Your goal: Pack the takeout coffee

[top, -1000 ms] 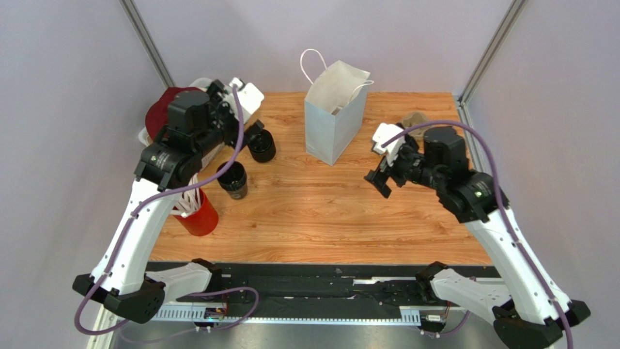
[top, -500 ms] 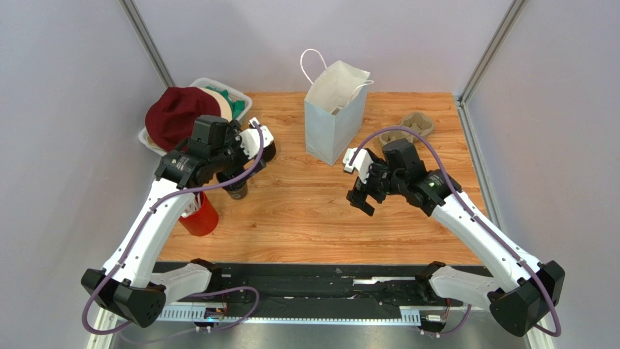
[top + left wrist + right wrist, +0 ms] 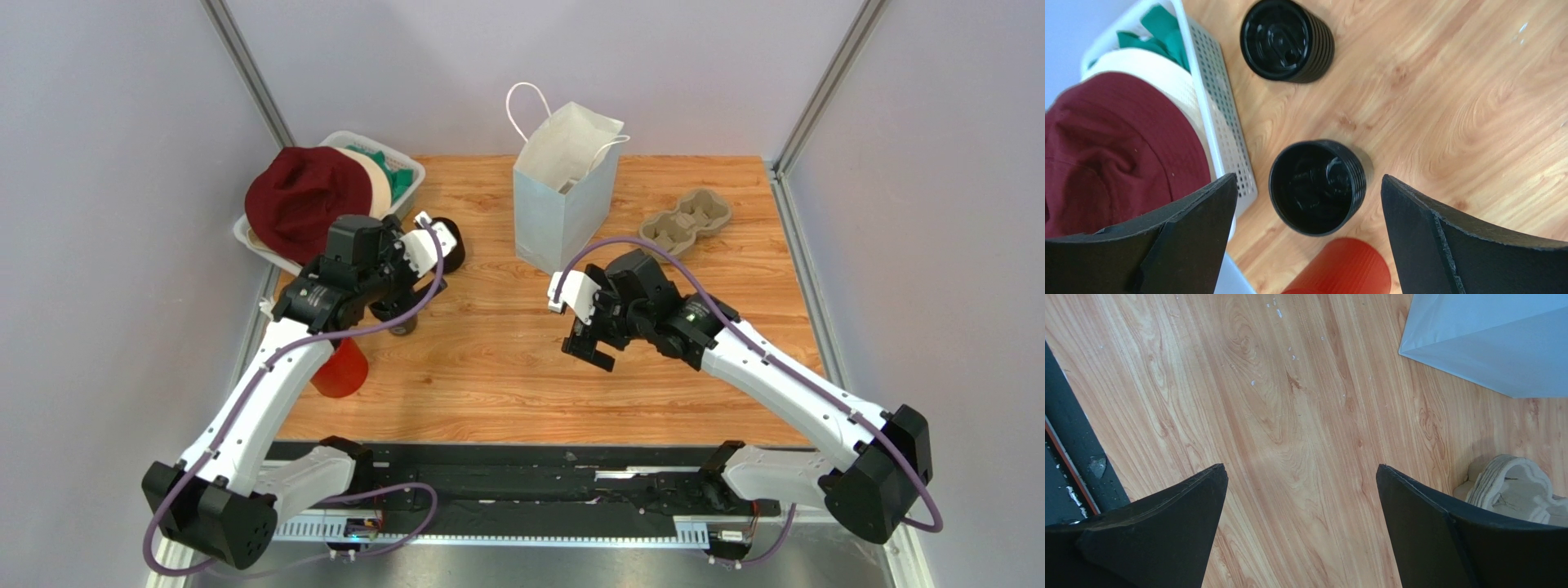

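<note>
The left gripper (image 3: 1308, 177) has its two black fingers (image 3: 1186, 239) spread wide and grasping nothing. Beyond the tips, in the gap between them, stands the takeout coffee cup (image 3: 1317, 187), a black ribbed cup, upright, with its round mouth open and a dark inside. Neither finger touches it. Just nearer than the cup, between the finger bases, shows the rim of a red cup (image 3: 1339, 269). Beside the left-hand finger runs the wall of a white perforated basket (image 3: 1223, 122), close to the coffee cup. It holds a maroon hat (image 3: 1112, 153), with a green cloth (image 3: 1161, 33) farther out. Beyond the coffee cup, well past the fingertips, stands a second black ribbed cup (image 3: 1286, 40), apart from the first, on the wooden table (image 3: 1444, 92).

The right gripper (image 3: 1301, 467) is likewise released, fingers (image 3: 1168, 533) wide apart with only bare wood between them. Beyond the right-hand finger and off to that side is the bottom corner of the pale-blue paper bag (image 3: 1487, 343). Just beside that finger's tip lies the grey pulp cup tray (image 3: 1511, 484). Outside the left-hand finger a black rail (image 3: 1069, 447) marks the table's edge.

From above, the coffee cup (image 3: 399, 321) lies mostly hidden under the left gripper (image 3: 411, 263). The bag (image 3: 564, 190) stands upright beyond both grippers, between them.
</note>
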